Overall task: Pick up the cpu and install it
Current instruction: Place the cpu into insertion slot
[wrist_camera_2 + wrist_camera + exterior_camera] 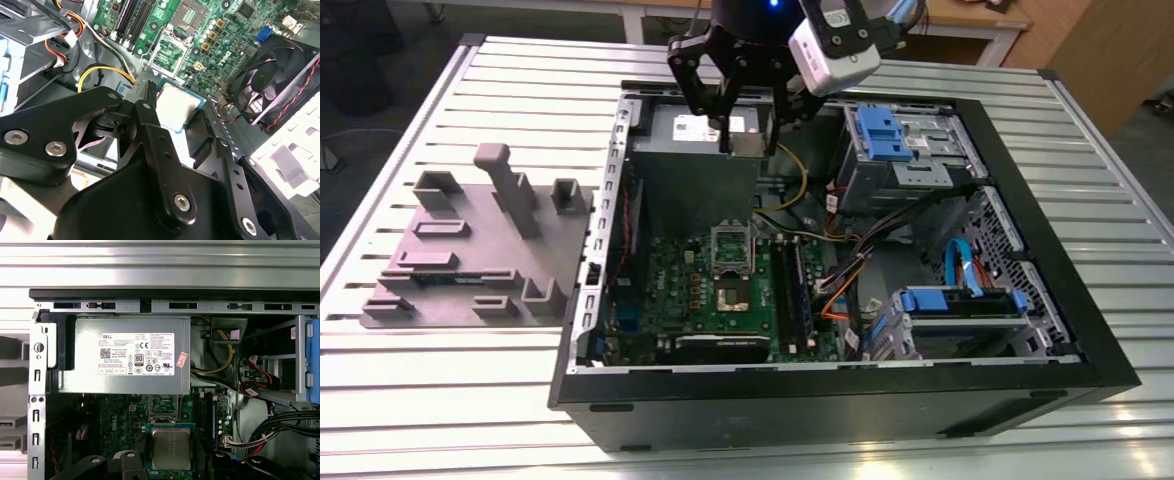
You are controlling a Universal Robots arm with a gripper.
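Jaws: gripper clamped on two opposite edges of the cpu.
Cpu: held flat, silvery top up, in the air above the open case.
Socket: empty-looking, on the board below the chip, beside the power supply.

Soft, even room light falls on the ribbed silver aluminium table, and its slats glare near white in the exterior view and the first wrist view. The open black computer case is dim inside, with murky shadow in its deep corners. In the second wrist view the thin square silvery-topped cpu looks bleached, and the pale sheet-metal panel is washed out
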